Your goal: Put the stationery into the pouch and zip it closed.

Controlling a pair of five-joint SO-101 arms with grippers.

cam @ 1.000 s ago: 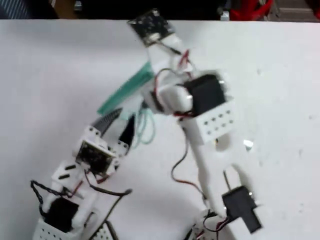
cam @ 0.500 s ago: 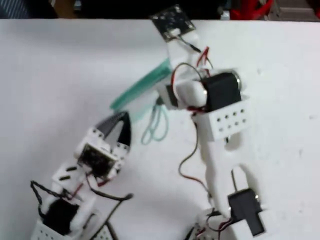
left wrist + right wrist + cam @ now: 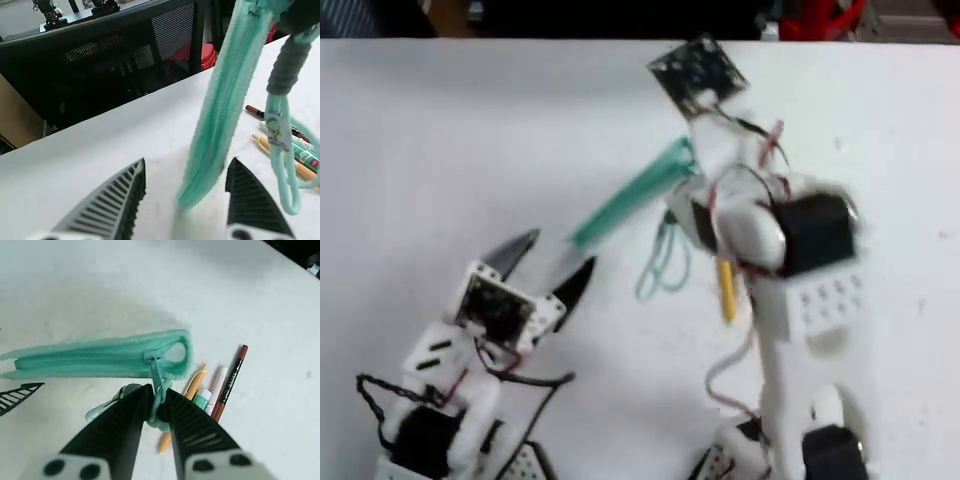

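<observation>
Right gripper (image 3: 159, 390) is narrow, fingers pinched on the zipper pull (image 3: 156, 372) of the teal pouch (image 3: 95, 359). The pull sits at the pouch end nearest the pens. In the high view the pouch runs as a diagonal strip from the right gripper down toward the left arm. Its far end is just beyond the tips of the left gripper (image 3: 558, 252). The left gripper is spread wide and holds nothing. In the left wrist view that pouch end shows between the two fingers (contact with them: cannot tell). A teal strap loop (image 3: 663, 268) hangs off the pouch next to the right gripper.

The stationery is out on the white table (image 3: 440, 150), not in the pouch. A yellow pen (image 3: 726, 291) lies just beside the right arm, close to the loop. In the right wrist view it lies alongside a brown pencil (image 3: 231, 377), with a pale pen (image 3: 218, 382) and a green-labelled one (image 3: 201, 400) between them. All of these lie just past the zipper-pull end of the pouch.
</observation>
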